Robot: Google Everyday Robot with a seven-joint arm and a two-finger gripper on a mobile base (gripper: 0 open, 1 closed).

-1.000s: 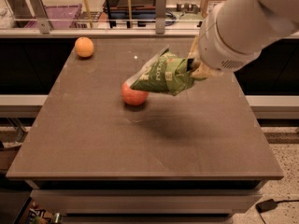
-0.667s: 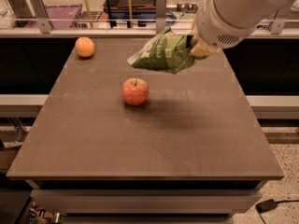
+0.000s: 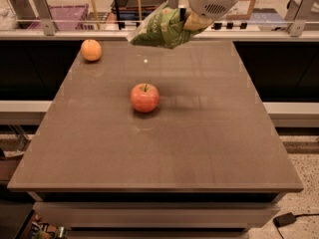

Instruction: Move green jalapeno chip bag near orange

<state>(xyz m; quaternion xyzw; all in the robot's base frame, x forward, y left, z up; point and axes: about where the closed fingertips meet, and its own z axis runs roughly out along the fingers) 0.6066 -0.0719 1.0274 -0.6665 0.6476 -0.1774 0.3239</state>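
Note:
The green jalapeno chip bag (image 3: 162, 28) hangs in the air above the table's far edge, crumpled and shiny, held at its right end. My gripper (image 3: 193, 22) is shut on the bag, at the top of the view right of centre, with the arm reaching in from the top. The orange (image 3: 91, 50) sits on the far left corner of the table, well left of the bag and apart from it.
A red apple with a stem (image 3: 145, 97) sits near the table's (image 3: 164, 153) middle, below and left of the bag. A rail with posts (image 3: 48, 29) and a purple bin (image 3: 65, 15) run behind the far edge.
The gripper has lifted the bag higher and carried it toward the far edge. The apple, once partly covered by the bag, is now in full view. The orange has not moved.

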